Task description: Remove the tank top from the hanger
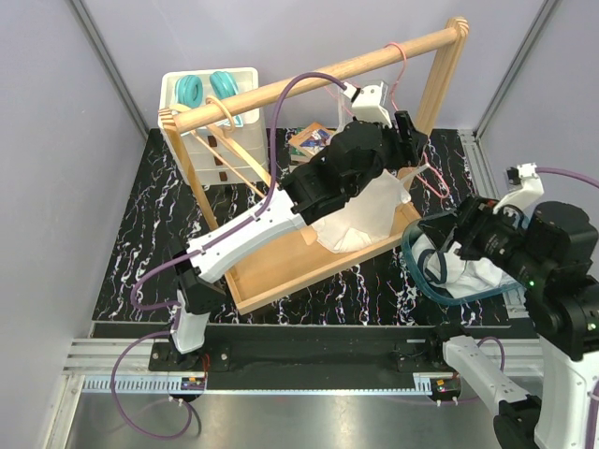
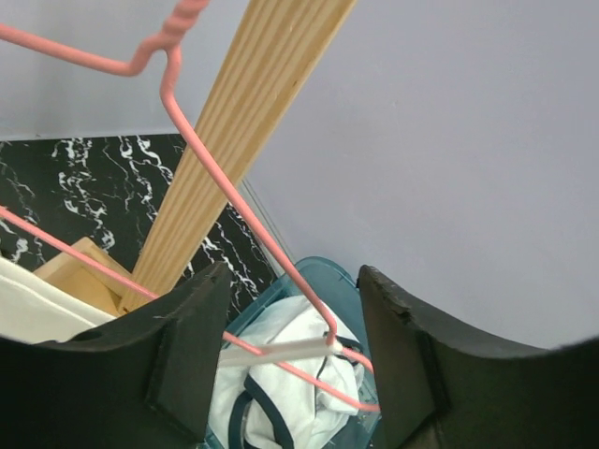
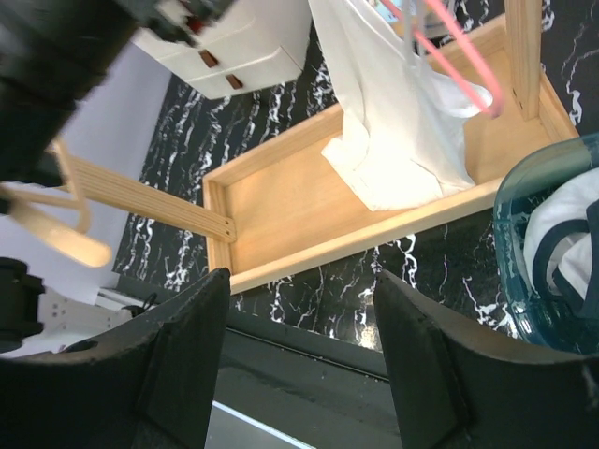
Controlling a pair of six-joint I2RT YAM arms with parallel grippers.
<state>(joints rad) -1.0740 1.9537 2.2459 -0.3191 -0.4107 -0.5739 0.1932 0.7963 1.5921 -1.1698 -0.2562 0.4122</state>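
A white tank top (image 1: pixel 365 220) hangs on a pink wire hanger (image 1: pixel 400 70) from the wooden rail (image 1: pixel 309 79) of a clothes rack, its hem resting in the rack's base tray. My left gripper (image 1: pixel 412 140) is up at the hanger's right shoulder. In the left wrist view it (image 2: pixel 290 290) is open, with the hanger's wire (image 2: pixel 234 196) and a thin white strap (image 2: pixel 271 353) running between the jaws, untouched. My right gripper (image 1: pixel 447 245) is open and empty (image 3: pixel 299 281), high at the right above the bin. It looks at the tank top (image 3: pixel 393 122) and hanger (image 3: pixel 454 56).
A teal bin (image 1: pixel 416 271) with white, navy-trimmed garments (image 1: pixel 473 276) stands right of the rack's base (image 1: pixel 281 281). A white drawer unit (image 1: pixel 211 103) with teal items on top and wooden hangers (image 1: pixel 234 150) are at the rack's left end. The rack's right post (image 1: pixel 440 75) is close to my left gripper.
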